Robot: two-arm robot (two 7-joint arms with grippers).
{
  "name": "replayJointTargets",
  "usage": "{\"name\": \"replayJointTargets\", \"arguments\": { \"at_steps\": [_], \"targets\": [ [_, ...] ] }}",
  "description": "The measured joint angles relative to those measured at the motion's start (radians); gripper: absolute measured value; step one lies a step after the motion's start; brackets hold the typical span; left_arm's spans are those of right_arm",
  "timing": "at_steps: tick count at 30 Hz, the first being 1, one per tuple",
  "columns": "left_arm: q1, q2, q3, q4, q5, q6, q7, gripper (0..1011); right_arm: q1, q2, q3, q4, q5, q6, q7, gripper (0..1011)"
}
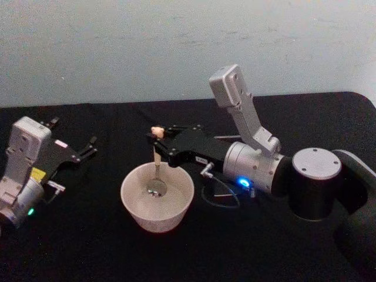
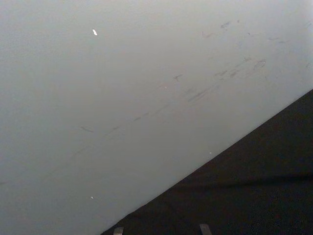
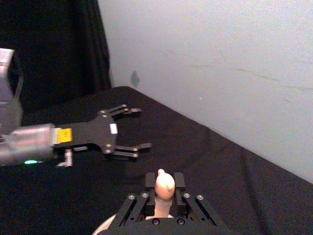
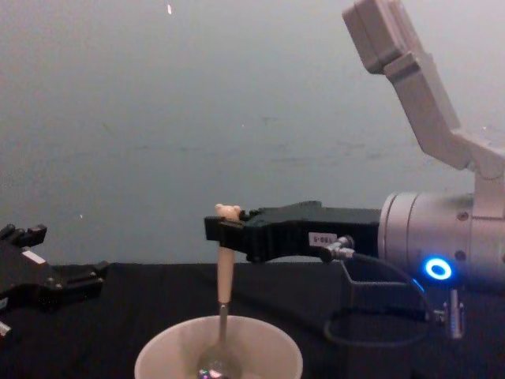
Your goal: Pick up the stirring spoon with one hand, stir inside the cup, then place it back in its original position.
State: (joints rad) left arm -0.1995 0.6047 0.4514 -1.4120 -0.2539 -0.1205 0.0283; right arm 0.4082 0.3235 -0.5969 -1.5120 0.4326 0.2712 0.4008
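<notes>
The right pincer (image 1: pixel 157 141) is pinched shut on the spoon (image 4: pixel 224 272), gripping the top of its beige handle just under the little bear head. It hangs directly above the cup (image 1: pixel 132 202), over the middle of the cup's mouth. From that grip the spoon drops almost straight down, and its shiny bowl sits low inside the cup, near the bottom.

The left pincer (image 3: pixel 139 129) rests well to the left of the cup, raised above the black table (image 1: pixel 88 247), with its fingers spread and nothing between them.

Judging by this, the stirring step is in hand: the spoon is picked up and already in the cup. The next move calls for small circles that keep the metal bowl off the cup's wall so the cup does not slide or tip. After that comes a straight lift clear of the rim before the spoon goes back where it belongs.
</notes>
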Motion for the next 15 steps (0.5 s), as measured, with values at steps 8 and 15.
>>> {"name": "replayJointTargets", "arguments": {
  "at_steps": [8, 15],
  "targets": [
    [0.000, 0.000, 0.000, 0.000, 0.000, 0.000, 0.000, 1001, 0.000, 0.018, 0.030, 0.021, -0.007, -0.005, 0.010, 221],
    [0.000, 0.000, 0.000, 0.000, 0.000, 0.000, 0.000, 1001, -0.026, 0.062, 0.064, -0.008, 0.016, -0.012, 0.035, 218]
  ]
}}
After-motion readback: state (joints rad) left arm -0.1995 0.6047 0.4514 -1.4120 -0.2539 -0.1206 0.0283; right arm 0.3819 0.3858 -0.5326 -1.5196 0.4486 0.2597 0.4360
